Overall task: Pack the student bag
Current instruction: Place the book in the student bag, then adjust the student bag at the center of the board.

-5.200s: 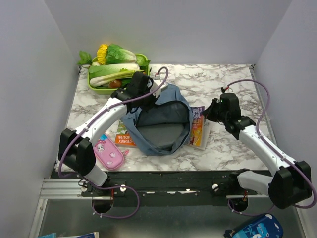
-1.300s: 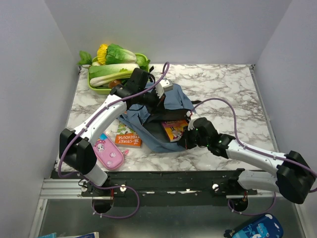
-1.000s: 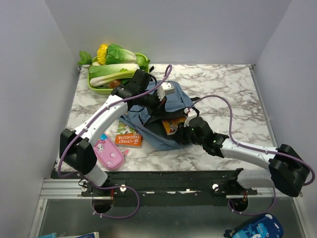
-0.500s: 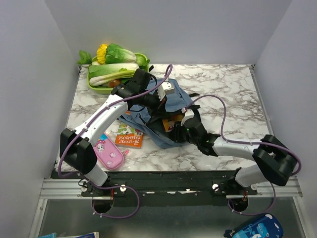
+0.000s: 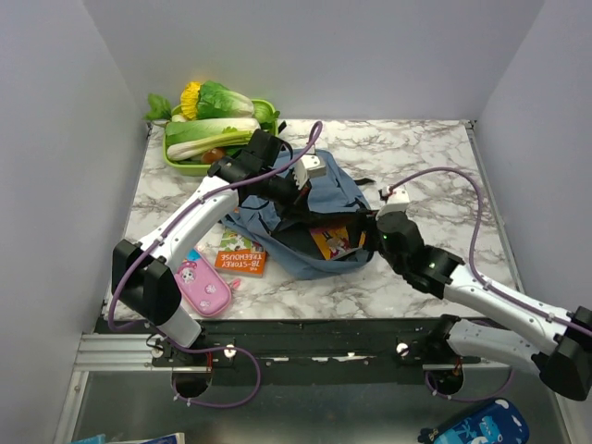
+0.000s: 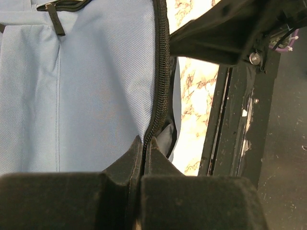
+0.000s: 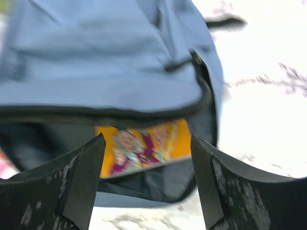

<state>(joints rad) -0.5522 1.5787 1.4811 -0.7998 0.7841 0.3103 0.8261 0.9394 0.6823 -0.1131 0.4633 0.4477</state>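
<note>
L tool clamps student bag rim; R tool spread

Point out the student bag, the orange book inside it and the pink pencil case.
student bag (image 5: pixel 338 191), top external view, blue upper flap.
orange book (image 7: pixel 144 143), right wrist view, visible cover.
pink pencil case (image 5: pixel 204 288), top external view, its middle.

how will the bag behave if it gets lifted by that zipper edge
Probably floppy: the bag is soft fabric, creased and sagging where the left gripper pinches its zipper rim. Lifted there, the mouth would likely fold rather than stay open. The book lying just inside may slide or tip out.
</note>
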